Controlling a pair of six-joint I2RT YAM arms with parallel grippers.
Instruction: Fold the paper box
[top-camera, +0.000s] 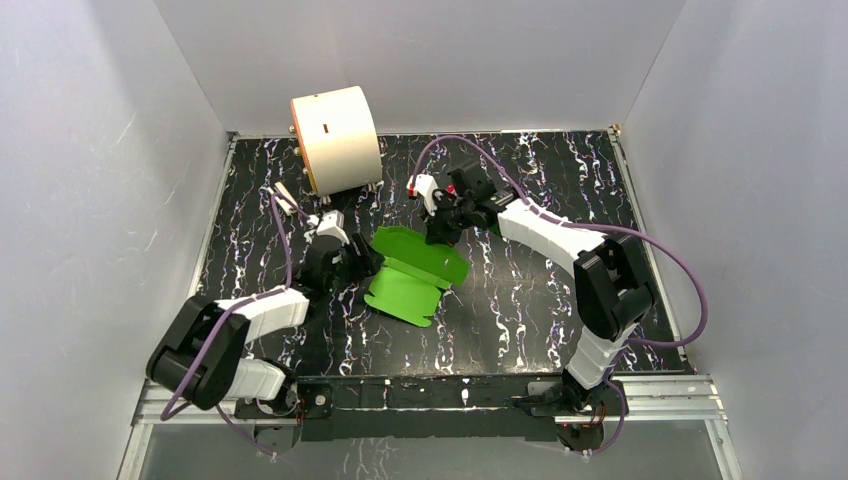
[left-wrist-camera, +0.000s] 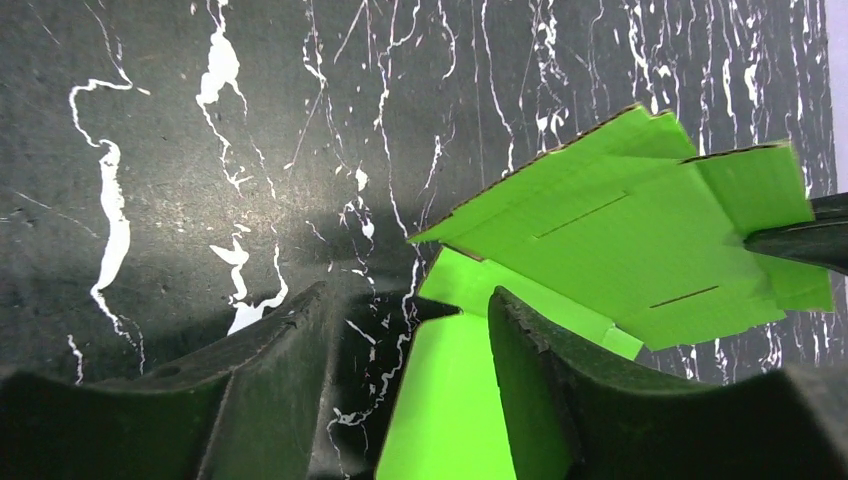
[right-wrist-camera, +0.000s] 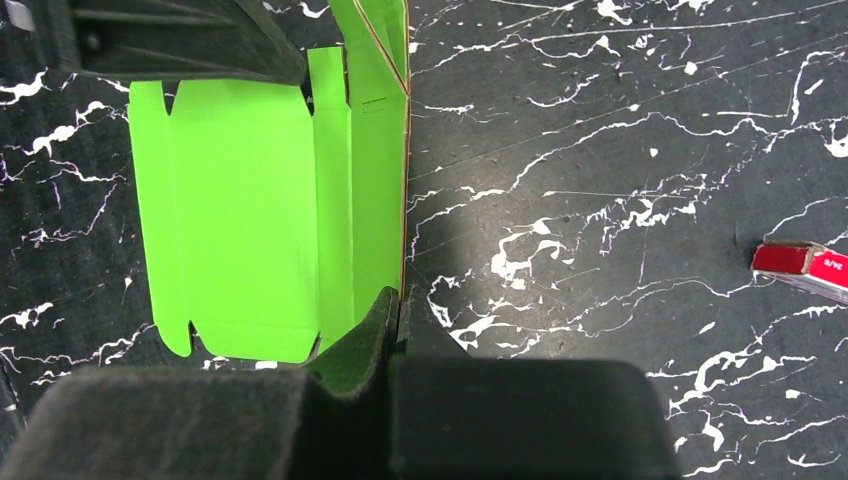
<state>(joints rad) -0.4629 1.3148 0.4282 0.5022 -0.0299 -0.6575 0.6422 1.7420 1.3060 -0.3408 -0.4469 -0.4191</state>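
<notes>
The paper box (top-camera: 412, 275) is a bright green creased sheet lying mid-table, one panel flat on the mat and another raised. My right gripper (top-camera: 441, 228) is shut on the far edge of the raised panel. In the right wrist view its fingertips (right-wrist-camera: 396, 300) pinch that panel's thin edge, and the flat panel (right-wrist-camera: 240, 210) lies to the left. My left gripper (top-camera: 358, 262) stands open at the sheet's left side. In the left wrist view the flat panel's edge (left-wrist-camera: 450, 400) lies in the gap of the left gripper (left-wrist-camera: 408, 297), and the raised panel (left-wrist-camera: 630, 235) slopes beyond.
A large cream cylinder (top-camera: 337, 138) lies on its side at the back left of the black marbled mat. A small red block (right-wrist-camera: 805, 268) sits on the mat behind the right gripper. White walls enclose the table on three sides.
</notes>
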